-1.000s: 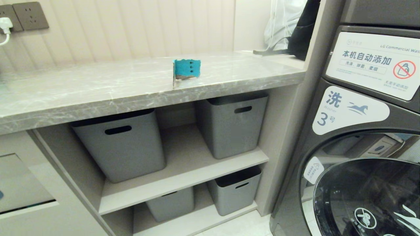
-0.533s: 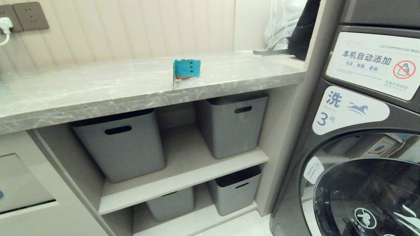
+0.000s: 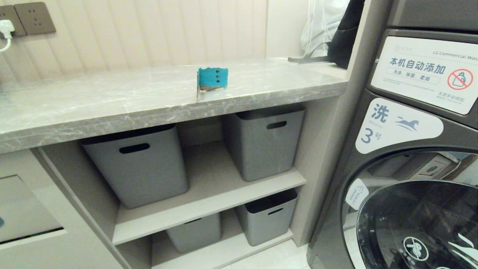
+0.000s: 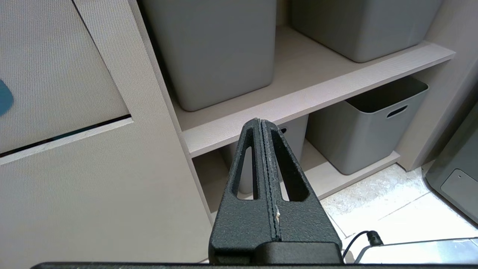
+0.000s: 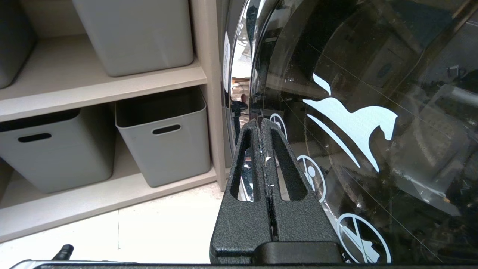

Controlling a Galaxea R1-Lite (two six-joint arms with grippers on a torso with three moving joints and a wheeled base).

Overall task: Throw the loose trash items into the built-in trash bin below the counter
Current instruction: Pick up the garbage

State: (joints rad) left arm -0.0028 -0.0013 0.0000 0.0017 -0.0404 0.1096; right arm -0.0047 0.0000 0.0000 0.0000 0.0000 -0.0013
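Observation:
A teal-blue cardboard scrap with dark dots (image 3: 212,79) stands upright on the grey marble counter (image 3: 112,101), near its front edge. The trash bin's beige tilting flap (image 3: 22,209) shows at the lower left under the counter, its foot slightly ajar; the same flap (image 4: 56,74) fills one side of the left wrist view. Neither arm is in the head view. My left gripper (image 4: 260,121) hangs low before the cabinet and shelves, shut and empty. Shut and empty too, my right gripper (image 5: 260,121) hangs in front of the washer door (image 5: 354,130).
Grey plastic baskets (image 3: 140,164) (image 3: 265,140) stand on the upper shelf, two more (image 3: 267,216) below. A dark washing machine (image 3: 410,149) stands to the right of the shelves. A bag and dark cloth (image 3: 332,33) lie at the counter's far end. Wall sockets (image 3: 26,16) are at upper left.

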